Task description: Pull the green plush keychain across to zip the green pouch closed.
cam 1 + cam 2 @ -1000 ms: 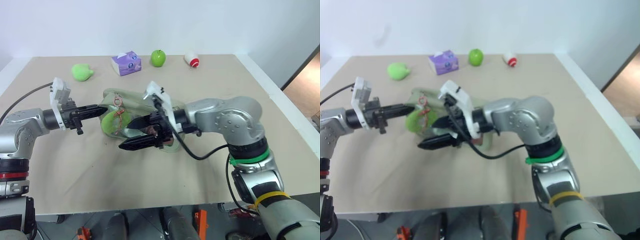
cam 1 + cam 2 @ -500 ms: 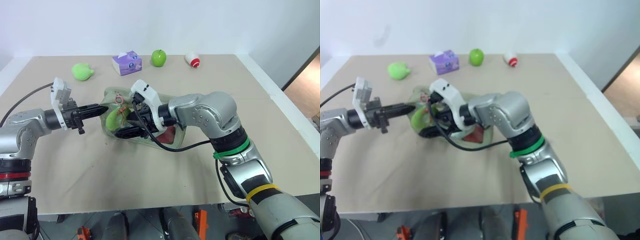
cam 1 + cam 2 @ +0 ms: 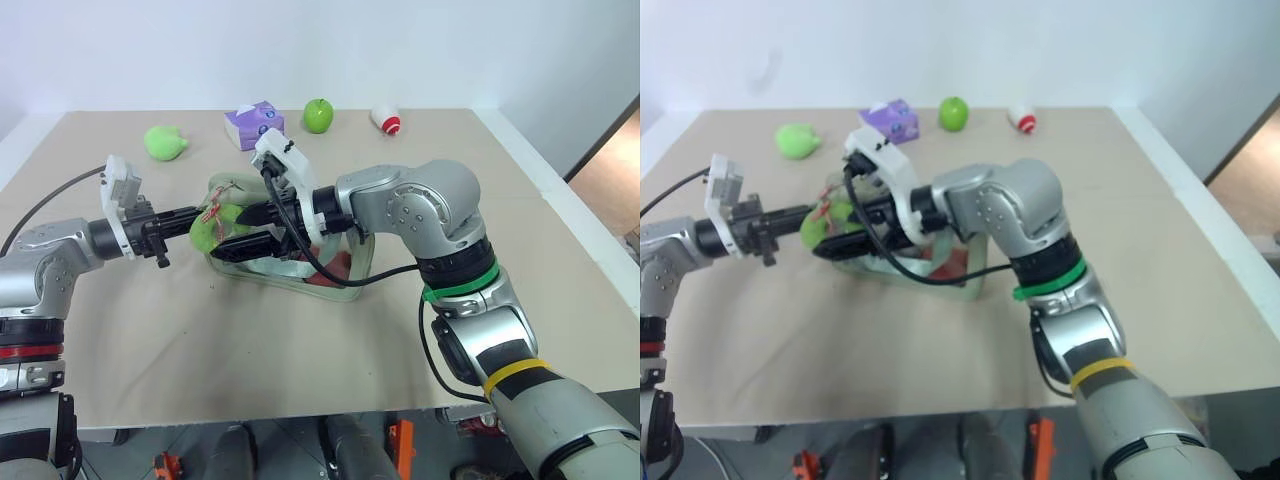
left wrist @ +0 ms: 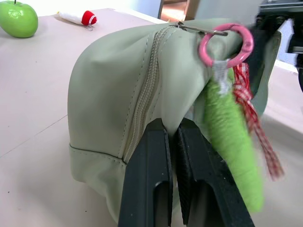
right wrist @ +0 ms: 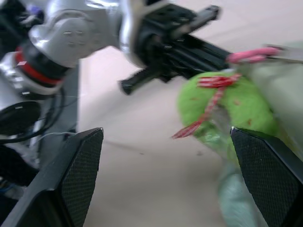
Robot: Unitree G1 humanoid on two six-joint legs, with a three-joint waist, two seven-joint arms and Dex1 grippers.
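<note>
The green pouch (image 3: 335, 287) lies mid-table, its zipper (image 4: 147, 90) running along the top. From a pink ring (image 4: 226, 45) at the pouch's left end hangs the green plush keychain (image 3: 207, 226) with its red cord (image 5: 208, 109). My left gripper (image 3: 195, 213) reaches in level from the left and is shut, its fingertips (image 4: 161, 130) pinching the fabric of that end. My right gripper (image 3: 240, 232) stretches over the pouch from the right, open wide. Its fingers (image 5: 71, 179) stand to either side of the keychain (image 5: 227, 104) without touching it.
Along the table's far edge stand a light-green plush toy (image 3: 165, 143), a purple tissue box (image 3: 253, 125), a green apple (image 3: 317, 115) and a small red-and-white item (image 3: 385, 121). Bare tabletop stretches in front of the pouch.
My right gripper has swung left and slightly up over the pouch, from its middle to the keychain end, staying open. The left gripper has kept still and shut.
</note>
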